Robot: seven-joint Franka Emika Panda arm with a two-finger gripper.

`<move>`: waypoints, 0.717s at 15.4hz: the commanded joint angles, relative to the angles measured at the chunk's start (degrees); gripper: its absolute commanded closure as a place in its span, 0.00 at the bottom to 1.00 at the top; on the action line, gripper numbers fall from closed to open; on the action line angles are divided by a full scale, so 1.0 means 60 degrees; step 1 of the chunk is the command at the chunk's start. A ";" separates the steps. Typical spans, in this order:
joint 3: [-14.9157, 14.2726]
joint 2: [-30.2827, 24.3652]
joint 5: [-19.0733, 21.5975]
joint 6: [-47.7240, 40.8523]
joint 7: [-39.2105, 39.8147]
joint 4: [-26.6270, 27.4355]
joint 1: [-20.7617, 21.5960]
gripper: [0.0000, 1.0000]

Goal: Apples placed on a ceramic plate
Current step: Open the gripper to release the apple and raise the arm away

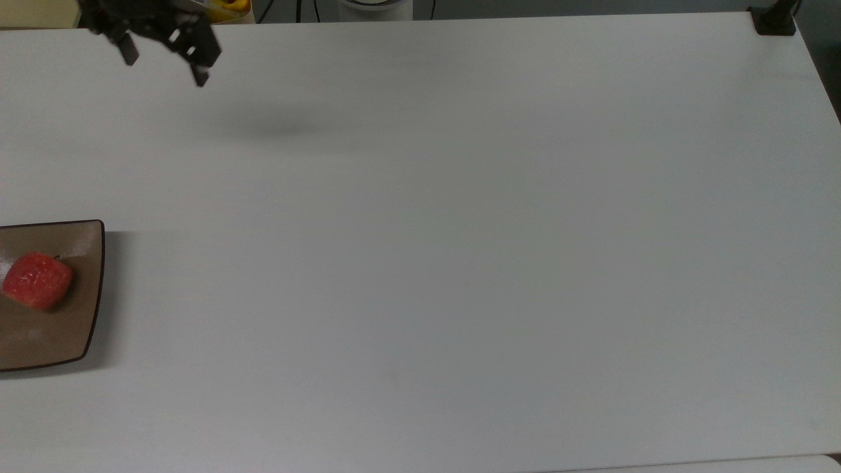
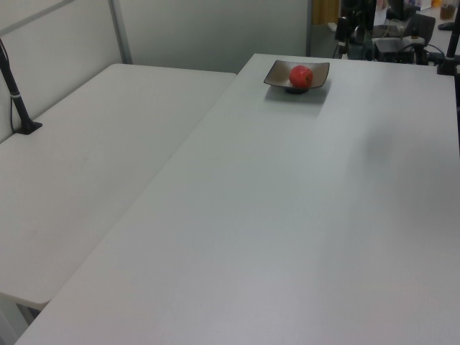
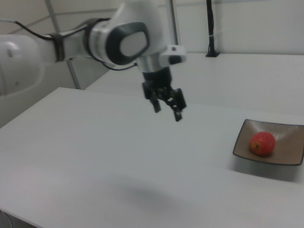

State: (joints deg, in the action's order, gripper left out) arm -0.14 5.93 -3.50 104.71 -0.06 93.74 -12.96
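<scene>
I see the small red apple w/ pale speckles [image 1: 37, 280] sitting on the shiny tan-brown square plate w/ dark rim [image 1: 79, 315], at the top view's left edge. Apple looks roundish, no clear long axis; its short dark stem points toward the top view's upper right. My black two-finger gripper [image 3: 167, 108] hangs in the air above the white table [image 1: 460, 263], well apart from the plate, fingers spread and holding nothing. In the right view it's left of the plate.
</scene>
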 commanded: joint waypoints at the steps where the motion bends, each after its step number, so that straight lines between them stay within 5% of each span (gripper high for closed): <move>1: -0.1072 -0.1587 0.0159 -0.0064 0.0259 0.1324 0.1364 0.00; 11: -0.1265 -0.1561 0.0862 -0.0240 0.0288 0.1603 0.2964 0.00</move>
State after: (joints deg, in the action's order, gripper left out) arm -6.42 -3.03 0.70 104.02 -0.06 101.95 2.03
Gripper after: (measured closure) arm 0.000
